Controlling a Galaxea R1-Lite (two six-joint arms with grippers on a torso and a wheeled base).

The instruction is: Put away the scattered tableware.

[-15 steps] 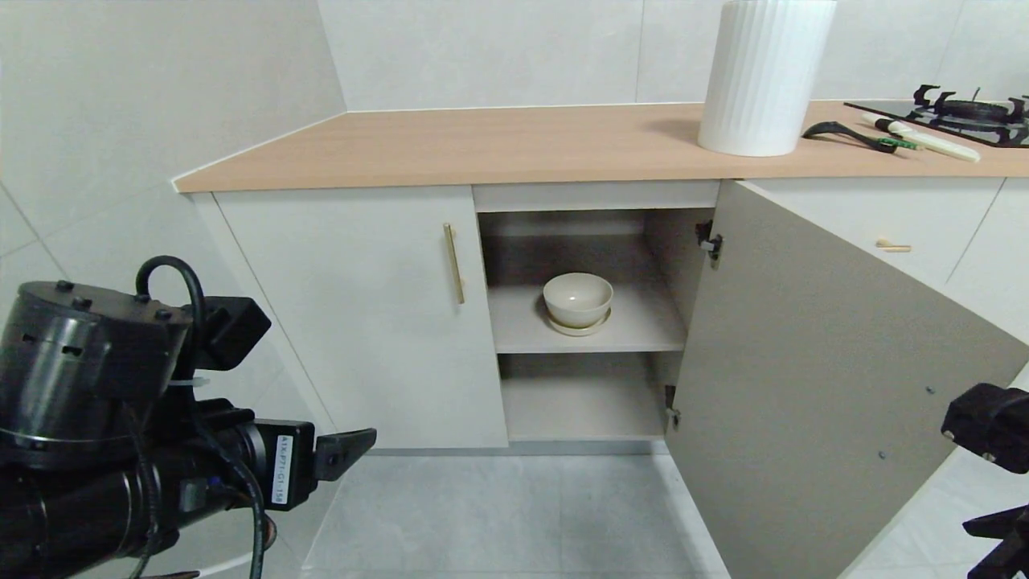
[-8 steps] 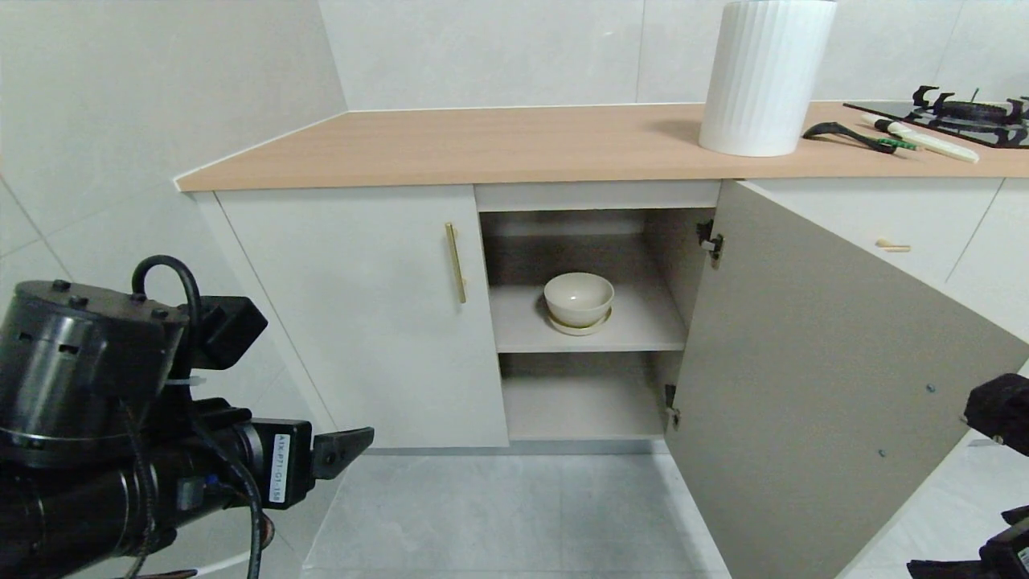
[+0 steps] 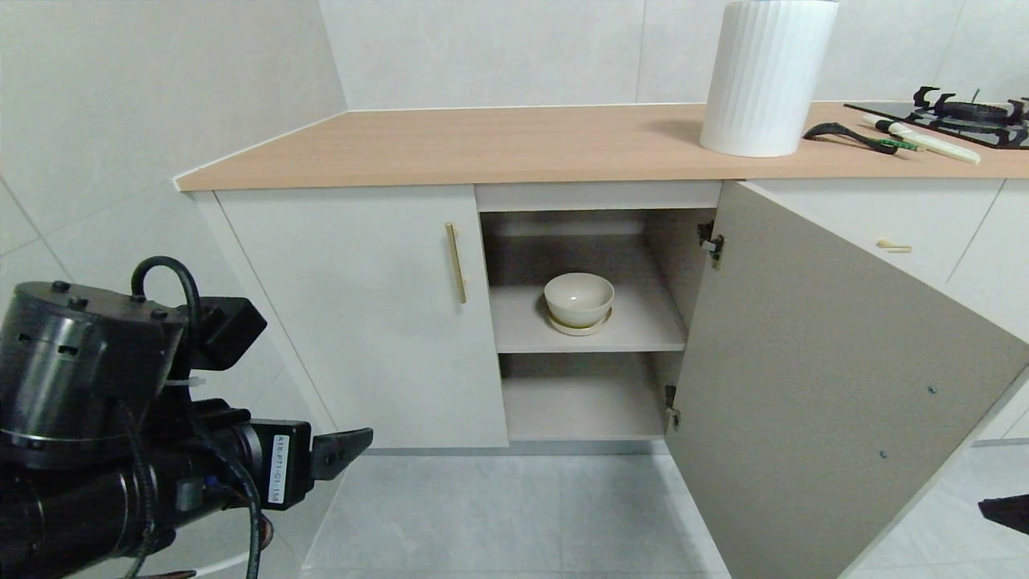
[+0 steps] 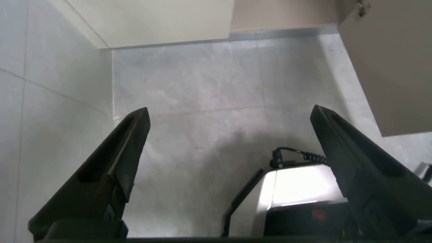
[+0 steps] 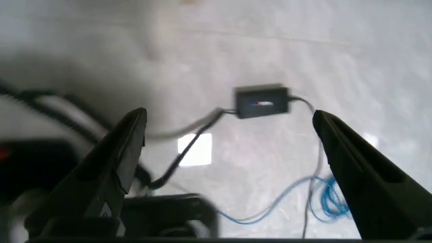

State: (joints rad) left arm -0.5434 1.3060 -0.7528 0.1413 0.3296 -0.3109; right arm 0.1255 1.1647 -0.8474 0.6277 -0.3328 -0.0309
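Nearest, the left gripper (image 4: 229,115) hangs low over the grey tiled floor (image 3: 498,515) in front of the closed left-hand cabinet door (image 3: 362,322); its two dark fingers (image 4: 125,169) stand wide apart with nothing between them; a white label (image 3: 277,470) with small dark print runs along the wrist just behind the fingers. The right gripper (image 5: 229,116) also points down at the floor, its fingers spread wide and empty; beneath it lies a small black adapter box (image 5: 262,101) with cables, and a thin blue cable (image 5: 324,196) loops nearby.

Beyond the floor stands the cabinet (image 3: 595,197); its right-hand door (image 3: 804,362) is swung fully open toward the robot's right, while the left-hand door is shut and carries an upright gold handle (image 3: 455,263) near its inner edge. On the upper shelf (image 3: 643,322) inside, a cream bowl (image 3: 579,297) sits upright on a matching saucer (image 3: 577,328); the lower shelf (image 3: 579,402) lies below it.

Above runs the wooden counter (image 3: 482,145); a tall white ribbed cylinder (image 3: 764,76) stands on it toward the right; just beside it lie a black ladle (image 3: 848,135) and a white-handled utensil (image 3: 924,138); farthest right is a black gas hob (image 3: 965,112); no writing can be made out on any of these.
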